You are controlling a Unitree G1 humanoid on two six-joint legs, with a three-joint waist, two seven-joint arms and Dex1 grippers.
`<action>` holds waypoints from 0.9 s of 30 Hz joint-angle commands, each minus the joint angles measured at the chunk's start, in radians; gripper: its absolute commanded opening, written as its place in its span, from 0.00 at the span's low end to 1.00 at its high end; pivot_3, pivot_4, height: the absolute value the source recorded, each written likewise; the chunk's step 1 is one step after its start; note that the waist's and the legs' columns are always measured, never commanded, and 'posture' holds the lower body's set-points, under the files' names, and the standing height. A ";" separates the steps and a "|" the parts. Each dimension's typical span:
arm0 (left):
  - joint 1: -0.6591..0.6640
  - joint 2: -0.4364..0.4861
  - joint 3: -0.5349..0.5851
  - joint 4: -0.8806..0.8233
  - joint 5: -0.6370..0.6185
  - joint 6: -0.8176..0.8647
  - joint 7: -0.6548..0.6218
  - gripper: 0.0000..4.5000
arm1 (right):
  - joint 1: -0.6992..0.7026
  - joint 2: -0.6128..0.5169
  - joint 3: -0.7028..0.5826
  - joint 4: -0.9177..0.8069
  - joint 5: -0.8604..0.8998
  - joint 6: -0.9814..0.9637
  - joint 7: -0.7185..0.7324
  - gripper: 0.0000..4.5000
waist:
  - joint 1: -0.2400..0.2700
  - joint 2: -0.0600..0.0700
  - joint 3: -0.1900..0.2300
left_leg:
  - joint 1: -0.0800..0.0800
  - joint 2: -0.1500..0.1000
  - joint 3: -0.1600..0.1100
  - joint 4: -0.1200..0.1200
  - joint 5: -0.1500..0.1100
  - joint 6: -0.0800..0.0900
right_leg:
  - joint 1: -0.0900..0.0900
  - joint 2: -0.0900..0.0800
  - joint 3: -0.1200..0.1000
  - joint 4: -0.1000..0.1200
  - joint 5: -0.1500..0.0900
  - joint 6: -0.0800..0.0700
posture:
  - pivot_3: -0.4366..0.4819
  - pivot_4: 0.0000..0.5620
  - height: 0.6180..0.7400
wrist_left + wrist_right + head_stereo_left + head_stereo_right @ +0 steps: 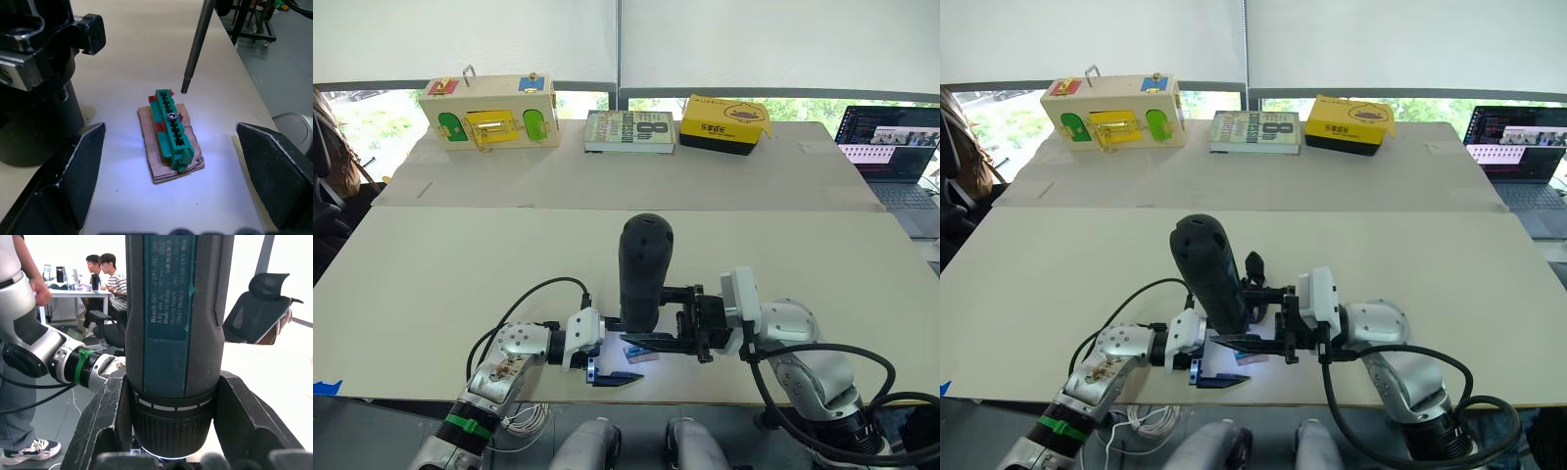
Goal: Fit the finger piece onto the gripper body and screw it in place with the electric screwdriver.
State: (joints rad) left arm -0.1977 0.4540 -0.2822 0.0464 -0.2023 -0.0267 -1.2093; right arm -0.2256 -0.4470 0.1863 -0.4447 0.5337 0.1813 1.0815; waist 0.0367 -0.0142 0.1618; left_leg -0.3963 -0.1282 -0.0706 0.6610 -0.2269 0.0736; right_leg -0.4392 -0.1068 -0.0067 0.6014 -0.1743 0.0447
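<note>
The electric screwdriver [644, 266] stands upright over the table's near edge, bit pointing down, with my right gripper [656, 315] shut around its lower barrel [173, 396]. Its thin bit [195, 49] ends just above the far end of a small green-topped tan block [171, 132] with a screw in its top. My left gripper [619, 354] is open, one finger [73, 171] on each side of that block without touching it. A chunky black block with a rounded base, apparently the gripper body [39, 107], stands beside the block. The finger piece is hidden or out of view.
At the back of the table stand a wooden latch box [489, 113], a book [629, 130] and a yellow box [724, 122]. A laptop [891, 147] sits far right. The table's front edge [509, 399] runs just under my grippers. People sit in the room behind [110, 284].
</note>
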 commanded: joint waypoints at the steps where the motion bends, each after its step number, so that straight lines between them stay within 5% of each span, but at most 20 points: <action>1: 0.020 -0.002 -0.024 0.043 0.014 -0.021 0.000 1.00 | -0.013 0.012 -0.008 -0.014 0.012 -0.044 0.008 0.42 | 0.000 0.000 0.000 | 0.000 0.000 0.000 0.000 0.000 0.000 | 0.000 0.000 0.000 0.000 0.000 0.000 | 0.48 0.27 1.00; 27: 0.038 0.008 -0.027 0.045 0.014 -0.023 0.015 1.00 | -0.006 0.020 0.001 0.030 -0.016 -0.059 0.024 0.42 | -0.001 0.002 -0.001 | 0.003 0.000 0.000 0.000 0.000 0.000 | 0.002 0.000 0.000 0.001 0.000 0.000 | 0.48 0.27 1.00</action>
State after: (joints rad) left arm -0.1832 0.4526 -0.2829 0.0665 -0.2024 -0.0782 -1.1932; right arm -0.2240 -0.4408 0.1914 -0.3831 0.4945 0.1609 1.1048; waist 0.0361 -0.0124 0.1606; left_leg -0.3929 -0.1280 -0.0705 0.6610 -0.2269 0.0736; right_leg -0.4371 -0.1066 -0.0063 0.6024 -0.1744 0.0447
